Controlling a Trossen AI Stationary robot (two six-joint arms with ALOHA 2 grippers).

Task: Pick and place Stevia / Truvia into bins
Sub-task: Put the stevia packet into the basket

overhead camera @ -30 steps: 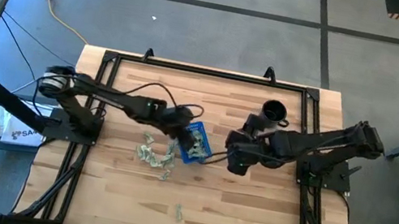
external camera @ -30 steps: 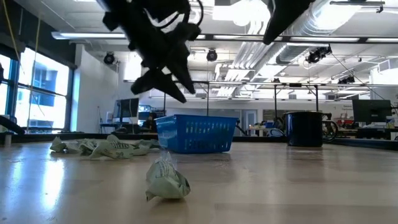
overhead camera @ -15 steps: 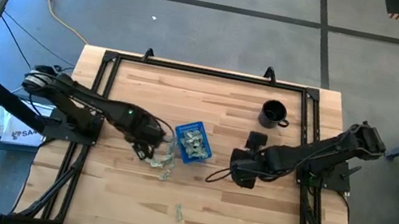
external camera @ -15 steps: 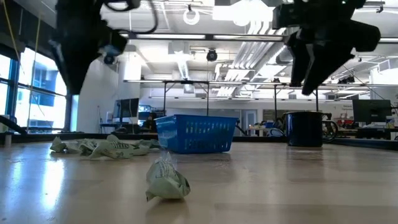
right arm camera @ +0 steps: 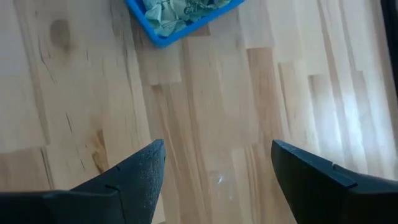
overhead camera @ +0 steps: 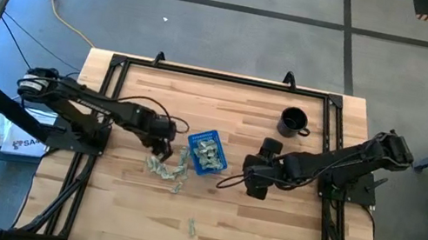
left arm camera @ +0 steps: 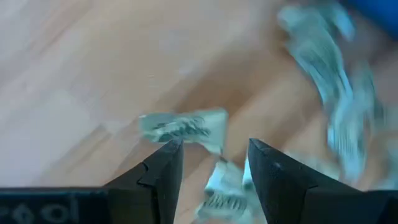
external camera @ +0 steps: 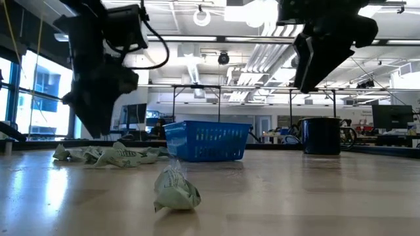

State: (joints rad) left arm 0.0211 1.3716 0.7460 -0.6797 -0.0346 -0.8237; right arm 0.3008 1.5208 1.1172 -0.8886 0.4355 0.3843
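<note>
A small blue tray (overhead camera: 206, 152) sits mid-table with pale green packets inside it (right arm camera: 168, 12). Just to its left, a loose pile of packets (overhead camera: 167, 167) lies on the wood, and one crumpled packet (overhead camera: 192, 226) lies alone nearer the front edge. My left gripper (overhead camera: 162, 141) hangs open over the pile's left part, pointing steeply down. In its wrist view (left arm camera: 211, 155) a packet (left arm camera: 183, 127) lies on the wood beyond its fingertips, untouched. My right gripper (overhead camera: 251, 182) hovers open to the right of the tray, over bare wood (right arm camera: 217, 162).
A black mug (overhead camera: 291, 121) stands at the far right of the table, behind my right arm. A black frame (overhead camera: 204, 74) runs round the tabletop. Bare wood lies along the front edge on both sides of the lone packet (external camera: 174, 190).
My left gripper has left the blue tray, gone toward the table's left edge and down, and tipped to point more steeply down; it now hangs over the packet pile. My right gripper has sunk a little beside the tray. The packets on the table lie as before.
</note>
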